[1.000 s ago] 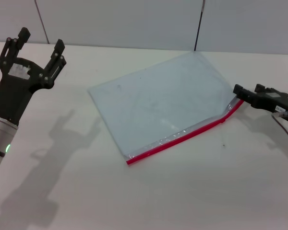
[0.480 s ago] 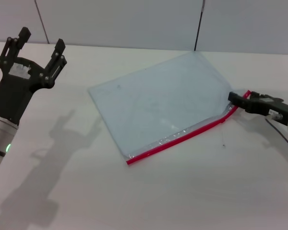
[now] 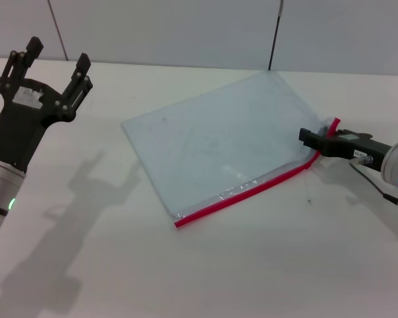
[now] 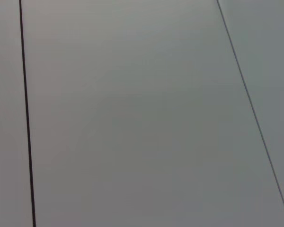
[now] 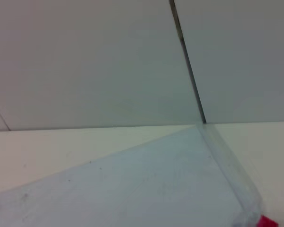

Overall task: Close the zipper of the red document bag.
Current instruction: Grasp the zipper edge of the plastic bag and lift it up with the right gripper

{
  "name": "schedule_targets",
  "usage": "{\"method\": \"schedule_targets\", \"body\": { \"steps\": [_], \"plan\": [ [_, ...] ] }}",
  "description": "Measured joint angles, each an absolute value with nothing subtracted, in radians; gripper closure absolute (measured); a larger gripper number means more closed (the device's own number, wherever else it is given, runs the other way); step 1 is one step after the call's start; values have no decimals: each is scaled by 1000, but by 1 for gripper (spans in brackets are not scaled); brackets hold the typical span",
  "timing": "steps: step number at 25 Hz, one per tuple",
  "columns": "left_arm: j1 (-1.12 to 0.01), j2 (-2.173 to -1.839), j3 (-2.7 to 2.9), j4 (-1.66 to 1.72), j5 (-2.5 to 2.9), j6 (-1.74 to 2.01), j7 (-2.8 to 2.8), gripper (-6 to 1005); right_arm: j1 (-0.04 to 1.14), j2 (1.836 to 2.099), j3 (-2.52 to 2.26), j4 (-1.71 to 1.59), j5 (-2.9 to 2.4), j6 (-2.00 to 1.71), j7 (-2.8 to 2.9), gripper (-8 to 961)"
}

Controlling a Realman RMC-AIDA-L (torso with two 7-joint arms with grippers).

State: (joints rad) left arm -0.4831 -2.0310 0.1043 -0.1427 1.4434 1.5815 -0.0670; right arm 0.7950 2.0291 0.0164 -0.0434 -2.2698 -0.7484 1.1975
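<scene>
While the red document bag (image 3: 219,142) lies flat on the white table (image 3: 205,271), its look is that of a thin, flexible, translucent pale-blue plastic pouch, rectangular and turned at an angle to the robot. Along its near long edge runs the zipper (image 3: 245,195), a narrow bright-red strip bordered on its inner side by a shiny clear band that catches the light. Toward the robot's right the strip bends upward and its end curls off the table.

At that bent end sits the right gripper (image 3: 310,138), dark and slim, reaching in low from the right with its tip on the pouch's corner beside the red strip; its fingers are still parted, not yet pinched. Compared with a second ago, it has pushed further in over the corner, and the red end that lay flatter now stands up behind it. In the right wrist view the pouch's pale, faintly scuffed surface (image 5: 132,184) fills the foreground, with a bit of red at the corner.

Raised at the far left, well apart from the pouch, the left gripper (image 3: 53,56) has its black fingers spread wide, unchanged.
</scene>
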Motion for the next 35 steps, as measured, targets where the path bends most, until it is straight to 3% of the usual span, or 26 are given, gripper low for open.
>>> {"method": "schedule_targets", "body": {
  "steps": [11, 22, 35],
  "plan": [
    [-483, -2031, 104, -143, 1443, 1582, -67, 209, 819, 2030, -32, -13, -2270, -659, 1196, 465],
    [-482, -2031, 104, -143, 1443, 1582, -67, 208, 819, 2029, -47, -8, -2270, -717, 1192, 875],
    [-498, -2030, 117, -143, 1553, 1576, -56, 208, 792, 2028, -36, -41, -2258, -996, 1190, 938]
  ]
}}
